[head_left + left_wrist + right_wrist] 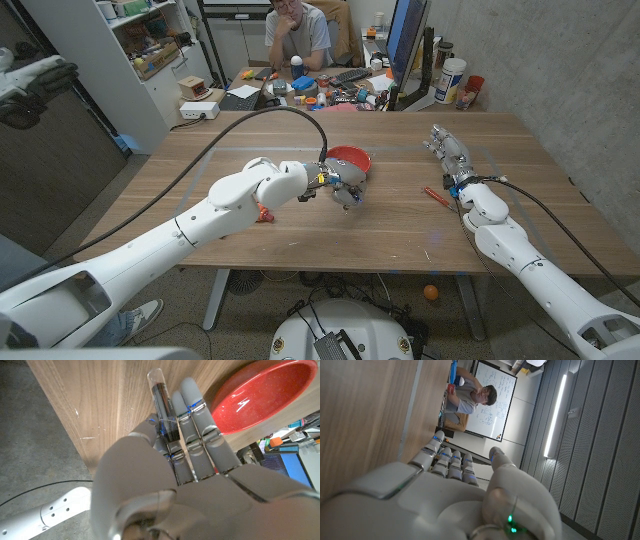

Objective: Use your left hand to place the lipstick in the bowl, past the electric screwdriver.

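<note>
Left robot hand [190,460] grips lipstick [161,405] between thumb and fingers, clear cap end poking out past fingertips. Hand just beside near rim of red bowl [349,159], not yet over it. Right robot hand [447,150] open, holding nothing, well apart above table [400,215]; red-handled screwdriver [436,195] near its wrist. Risk: release now drops lipstick short of bowl, onto table. Smooth tube may slip or roll off; fingers may nudge rim, shoving bowl.
</note>
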`<state>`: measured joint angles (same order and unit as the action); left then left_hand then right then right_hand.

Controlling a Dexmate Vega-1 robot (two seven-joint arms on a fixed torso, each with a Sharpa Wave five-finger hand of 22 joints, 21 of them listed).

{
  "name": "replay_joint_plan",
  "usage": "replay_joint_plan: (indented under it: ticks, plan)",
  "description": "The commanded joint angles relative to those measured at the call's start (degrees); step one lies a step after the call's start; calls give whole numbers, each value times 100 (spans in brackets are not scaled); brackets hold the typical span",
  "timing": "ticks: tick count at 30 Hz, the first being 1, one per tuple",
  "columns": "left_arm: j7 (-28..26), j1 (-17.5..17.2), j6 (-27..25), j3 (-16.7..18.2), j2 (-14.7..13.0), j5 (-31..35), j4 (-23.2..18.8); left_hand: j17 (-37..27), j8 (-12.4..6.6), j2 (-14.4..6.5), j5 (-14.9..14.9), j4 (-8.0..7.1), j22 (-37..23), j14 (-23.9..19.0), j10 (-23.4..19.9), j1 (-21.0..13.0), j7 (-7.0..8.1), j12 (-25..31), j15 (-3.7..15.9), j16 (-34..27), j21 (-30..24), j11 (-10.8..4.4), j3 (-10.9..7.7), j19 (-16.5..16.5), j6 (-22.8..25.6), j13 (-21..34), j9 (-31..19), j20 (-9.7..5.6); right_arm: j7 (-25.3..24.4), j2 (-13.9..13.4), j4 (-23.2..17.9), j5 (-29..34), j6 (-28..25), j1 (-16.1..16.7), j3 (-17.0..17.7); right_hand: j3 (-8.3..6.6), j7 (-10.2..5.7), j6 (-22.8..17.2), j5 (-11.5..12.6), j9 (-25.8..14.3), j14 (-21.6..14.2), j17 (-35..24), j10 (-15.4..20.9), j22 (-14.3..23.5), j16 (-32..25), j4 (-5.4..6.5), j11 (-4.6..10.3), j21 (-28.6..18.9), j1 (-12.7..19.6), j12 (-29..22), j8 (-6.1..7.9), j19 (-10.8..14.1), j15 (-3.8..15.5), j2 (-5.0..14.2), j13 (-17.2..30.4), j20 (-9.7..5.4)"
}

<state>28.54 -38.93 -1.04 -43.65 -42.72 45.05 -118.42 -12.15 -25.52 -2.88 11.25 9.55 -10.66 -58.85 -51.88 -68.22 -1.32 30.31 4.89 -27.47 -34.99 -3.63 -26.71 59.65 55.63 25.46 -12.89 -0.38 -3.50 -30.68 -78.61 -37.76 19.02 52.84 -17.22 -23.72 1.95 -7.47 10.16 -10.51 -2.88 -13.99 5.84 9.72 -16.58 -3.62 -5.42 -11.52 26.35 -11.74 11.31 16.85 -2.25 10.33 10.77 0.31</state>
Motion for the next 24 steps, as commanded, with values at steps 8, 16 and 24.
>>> replay_joint_plan:
  ticks: [8, 16, 24]
  plan:
    - [-740, -162, -534, 580, -48, 203, -296, -37, -49, -170, 32, -22, -3, -481, -316, -134, -7, 35, 493, 38, -27, -315, -24, -69, 118, 74, -22, 34, -132, -58, -117, 235, -114, -142, -77, 28, 11, -81, -14, -27, -100, -17, 102, 21, -55, -14, 28, -38, -5, -11, 0, 103, 45, -56, 21, -11]
    - [-929, -96, -747, 687, -54, 197, -198, -60, -51, -166, 36, -18, -2, -508, -337, -130, -4, 37, 512, 42, -39, -341, -24, -91, 118, 107, -20, 36, -140, -54, -95, 264, -130, -194, -91, 35, 29, -110, -14, -27, -106, -20, 124, 21, -56, -16, 25, -37, -9, -16, 8, 113, 42, -60, 21, -6]
    - [-995, -31, -1055, 727, -59, 194, -54, -94, -53, -164, 39, -22, -1, -500, -316, -112, 12, 19, 490, 61, -37, -371, -18, -171, 113, 152, -18, 49, -148, -49, -66, 260, -158, -219, -94, 43, 24, -128, -14, -27, -121, -25, 135, 21, -59, -15, 31, -35, -14, -16, 10, 122, 40, -61, 21, -6]
